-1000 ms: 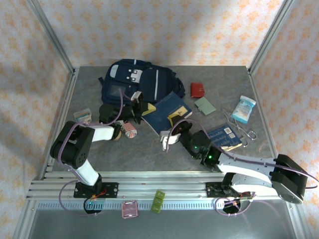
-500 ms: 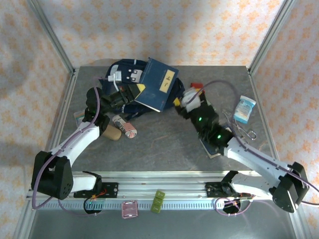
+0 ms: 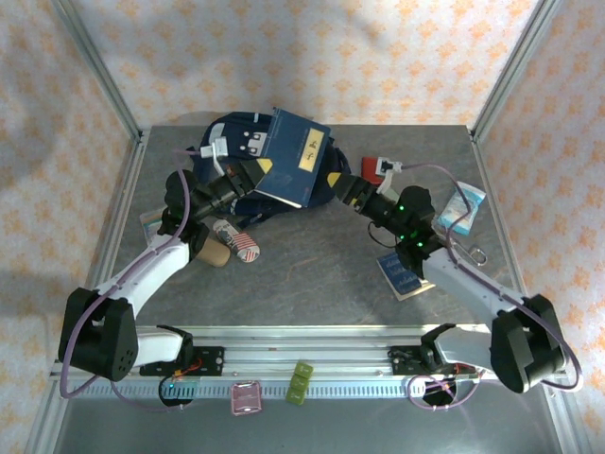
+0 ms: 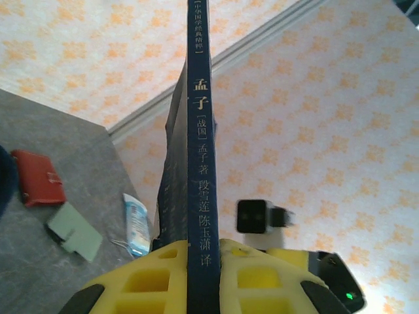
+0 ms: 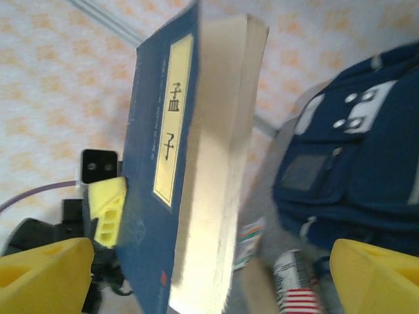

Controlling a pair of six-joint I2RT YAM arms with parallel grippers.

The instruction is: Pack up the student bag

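Left gripper (image 3: 251, 176) clamps one blue book (image 3: 295, 159) by one student bag (image 3: 227, 132); right gripper (image 3: 340, 183) spread apart.

The bag (image 3: 227, 132) is seen at about 11 o'clock on the bench (image 3: 312, 274), close to the far edge. It is made of navy-blue fabric and is laid slumped, with its front turned up. A grey-white patch (image 3: 250, 144) with buckles is carried on that front, and a dark square pocket (image 5: 300, 173) is set just beside it. Its 3 o'clock side is hidden in the top view by a blue book (image 3: 298, 161). Whether it is zipped cannot be told.
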